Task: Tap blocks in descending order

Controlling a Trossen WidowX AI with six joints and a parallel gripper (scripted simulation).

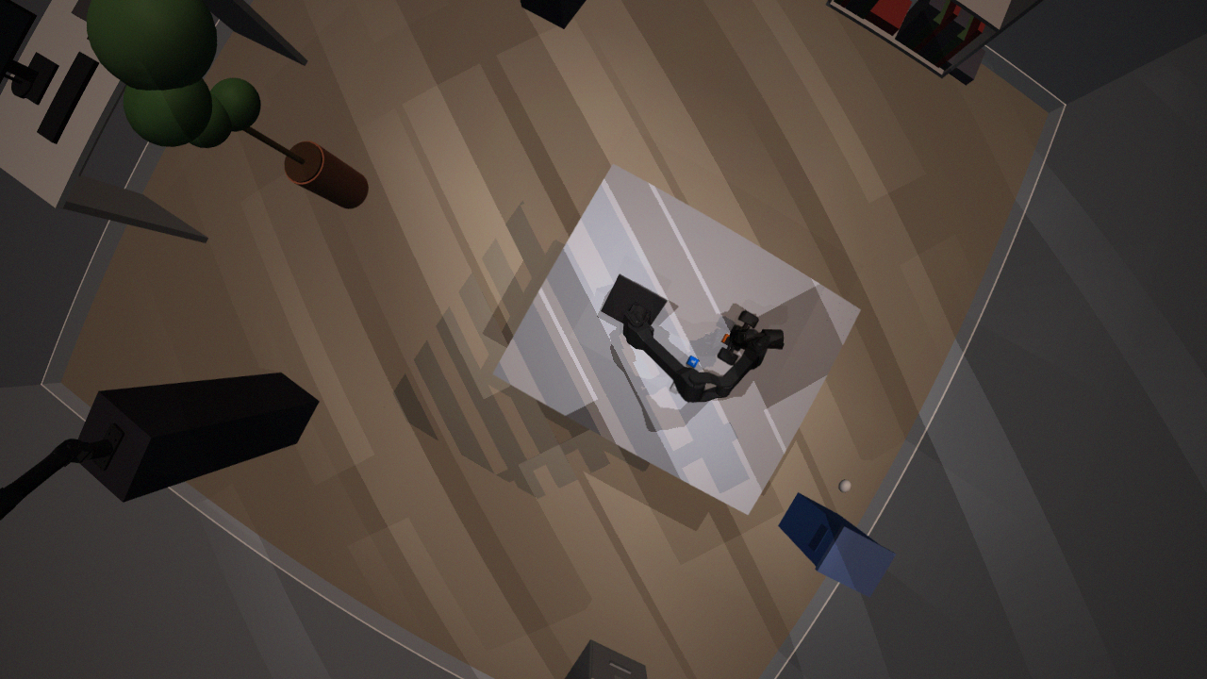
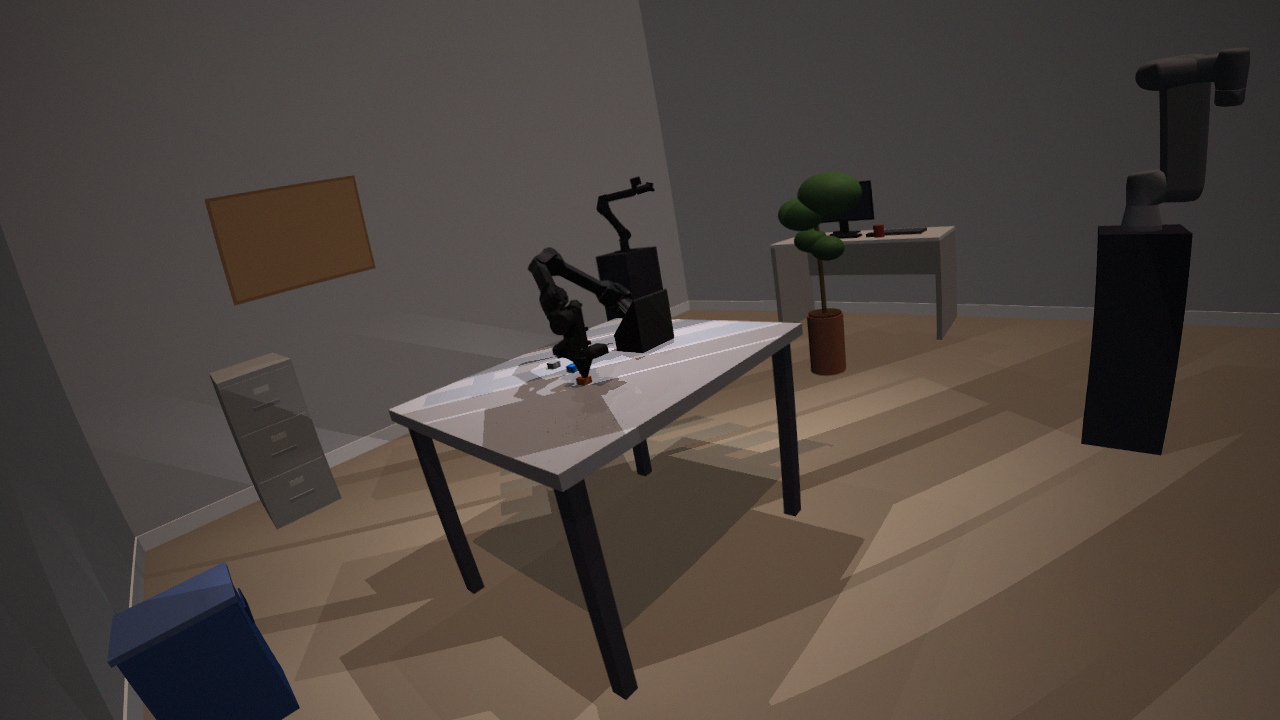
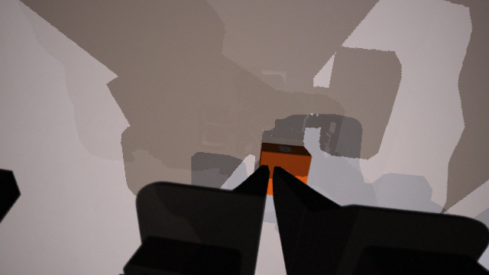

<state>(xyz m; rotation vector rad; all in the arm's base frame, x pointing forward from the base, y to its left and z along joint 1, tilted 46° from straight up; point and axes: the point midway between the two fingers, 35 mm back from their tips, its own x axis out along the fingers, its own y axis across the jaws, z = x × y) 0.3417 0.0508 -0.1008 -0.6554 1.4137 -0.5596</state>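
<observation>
An orange block [image 3: 286, 164] sits on the white table, low and close in the wrist view; one side face is dark and the digit on it is too blurred to read. It also shows in the overhead view [image 1: 724, 339] and the side view [image 2: 582, 380]. My gripper [image 3: 270, 172] is shut, with its two tips pressed together at the orange block's top face, not around it. The gripper hangs low over the block in the side view [image 2: 581, 368]. A blue block [image 1: 692, 361] lies beside my forearm. A dark grey block [image 2: 552, 365] lies past the blue block [image 2: 571, 367].
My arm's black base box [image 1: 633, 297] stands on the table behind the blocks. The table edge [image 2: 501, 447] lies some way in front of the orange block. A blue bin [image 1: 835, 544] stands on the floor by the table's corner.
</observation>
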